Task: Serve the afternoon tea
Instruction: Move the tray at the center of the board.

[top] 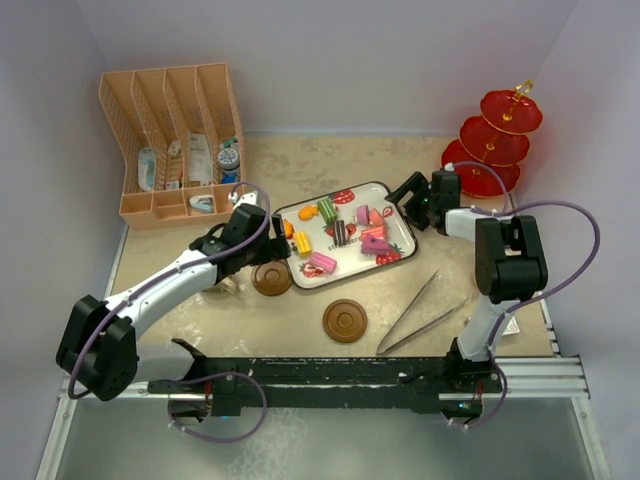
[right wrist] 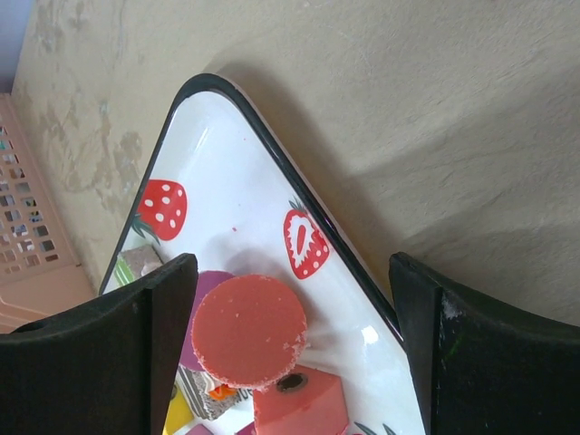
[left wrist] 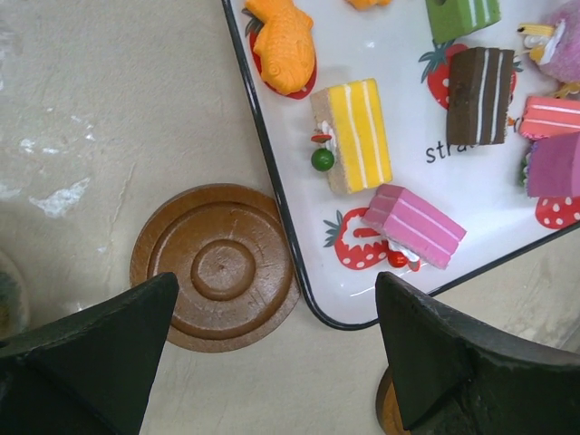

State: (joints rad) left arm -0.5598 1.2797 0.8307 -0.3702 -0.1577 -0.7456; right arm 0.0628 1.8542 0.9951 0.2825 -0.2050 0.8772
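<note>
While the tea things lie spread across the counter (top: 330, 165), we find nothing in either grip. Nearest us, metal tongs (top: 420, 312) lie on the right, and just left of them sits one brown saucer (top: 345, 321). A second saucer (left wrist: 217, 267) rests farther back, its edge meeting the near-left corner of the tray (left wrist: 494, 195). The left fingers (left wrist: 91, 362) hang spread wide above that saucer and tray corner, holding nothing. On the white, strawberry-printed tray the toy cakes (top: 340, 233) lie in a loose crowd. A pink slice (left wrist: 415, 225) is nearest the corner, with a yellow slice (left wrist: 353, 134) beside it and a brown slice (left wrist: 478, 83) and an orange fish (left wrist: 281, 41) beyond. At the tray's far-right corner the right fingers (right wrist: 100, 362) are likewise parted and empty, straddling the rim, with a round pink sweet (right wrist: 249, 331) lying farther inside. Farthest back, the red three-tier stand (top: 495, 140) rises in the right corner, well apart from the tray. A peach rack (top: 175, 130) of toiletries fills the left corner.
</note>
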